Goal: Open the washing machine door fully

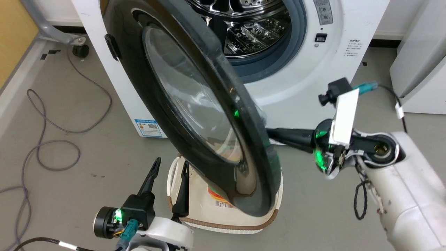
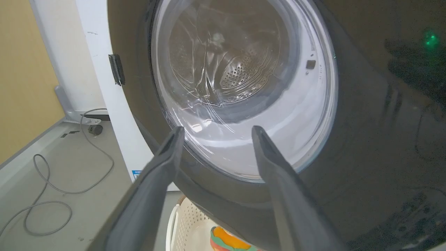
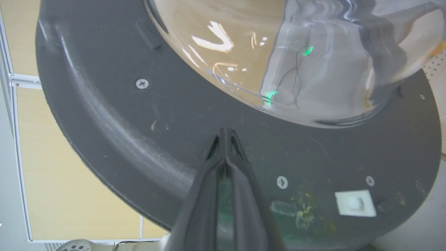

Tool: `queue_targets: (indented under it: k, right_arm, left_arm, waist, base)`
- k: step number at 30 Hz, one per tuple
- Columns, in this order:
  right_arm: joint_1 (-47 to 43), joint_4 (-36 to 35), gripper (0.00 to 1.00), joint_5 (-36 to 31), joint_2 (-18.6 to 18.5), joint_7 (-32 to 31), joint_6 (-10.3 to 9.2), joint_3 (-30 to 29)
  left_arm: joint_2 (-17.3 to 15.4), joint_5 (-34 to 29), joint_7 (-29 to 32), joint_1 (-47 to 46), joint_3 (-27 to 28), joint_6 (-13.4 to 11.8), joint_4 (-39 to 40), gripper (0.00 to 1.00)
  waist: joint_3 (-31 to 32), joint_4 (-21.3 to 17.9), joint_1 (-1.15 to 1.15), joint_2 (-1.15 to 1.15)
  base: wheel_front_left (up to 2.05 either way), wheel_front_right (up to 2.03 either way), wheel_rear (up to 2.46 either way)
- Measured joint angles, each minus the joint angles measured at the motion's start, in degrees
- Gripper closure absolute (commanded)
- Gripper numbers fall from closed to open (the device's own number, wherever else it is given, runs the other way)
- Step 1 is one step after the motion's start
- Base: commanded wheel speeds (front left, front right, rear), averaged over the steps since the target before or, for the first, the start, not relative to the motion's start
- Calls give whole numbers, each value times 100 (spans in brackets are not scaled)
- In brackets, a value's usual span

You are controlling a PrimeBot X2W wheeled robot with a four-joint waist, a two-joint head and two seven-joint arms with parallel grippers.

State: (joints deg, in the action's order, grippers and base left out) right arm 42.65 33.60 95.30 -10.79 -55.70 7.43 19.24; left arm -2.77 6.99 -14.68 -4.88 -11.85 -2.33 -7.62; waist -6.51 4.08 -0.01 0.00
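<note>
The washing machine door [image 1: 137, 83] stands partly open. The clenched right end effector [image 3: 226, 134] touches its matte back, and the released left end effector [image 2: 216, 129] faces its glass.

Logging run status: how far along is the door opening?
Done: washing machine door unlatched, standing well off the washing machine, drum exposed. In hand: right gripper shut, tips seemingly against the door's matte back; left gripper open before its glossy face, holding nothing. Left: door only partway open; push it fully out.
</note>
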Motion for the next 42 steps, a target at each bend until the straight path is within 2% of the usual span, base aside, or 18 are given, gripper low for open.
queue_targets:
  k: [10, 14, 16, 17, 21, 27, 30, 35, 39, 42]
  right_arm:
    - [-686, -315, 100, 237, 174, 279, 0, -177]
    - [-1267, -682, 96, 324, 221, 1082, 1, -704]
    - [-1592, -954, 25, 194, 225, 1731, 0, -1053]
    - [-1769, -1106, 0, 147, 241, 2039, 0, -1259]
    - [-2501, -1392, 0, -22, 288, 2877, 0, -1819]
    - [-3292, -1719, 0, -30, 470, 3546, 0, -2405]
    - [-3526, -1861, 0, -364, 523, 4128, 0, -2593]
    - [-3845, -1893, 0, -1705, 472, 5538, 0, -2528]
    - [-3945, -1818, 0, -3098, 289, 6560, 1, -2264]
    - [-4007, -1751, 0, -4202, 213, 6930, 1, -2256]
  left_arm:
    - [0, 23, 0, 46, -19, 7, -65, 0]
    - [1, 24, 0, 169, -26, 7, -109, 0]
    - [1, 25, 0, 203, -22, 7, -133, 0]
    - [0, 25, 0, 224, -19, 8, -146, 0]
    - [0, 55, 0, 259, -2, 51, -207, 0]
    - [0, 66, 0, 325, 82, 57, -247, 0]
    - [0, 66, 0, 380, 116, 57, -270, 0]
    - [0, 66, 0, 380, 159, 57, -290, 0]
    - [0, 65, 0, 381, 189, 57, -301, 0]
    - [0, 63, 0, 381, 222, 57, -303, 0]
  waist:
    - [148, 35, 1, 0]
    - [260, 25, 1, 0]
    - [319, 16, 1, 0]
    - [351, 9, 0, 0]
    - [454, -28, 1, 0]
    - [561, -121, 1, 0]
    - [592, -163, 1, 0]
    - [612, -188, 1, 0]
    - [625, -216, 1, 0]
    - [631, -229, 1, 0]
  base:
    - [0, 0, 0]
    - [0, 0, 0]
    - [0, 0, 0]
    - [0, 0, 0]
    - [0, 0, 0]
    - [0, 0, 0]
    - [0, 0, 0]
    - [0, 0, 0]
    - [0, 0, 0]
    - [0, 0, 0]
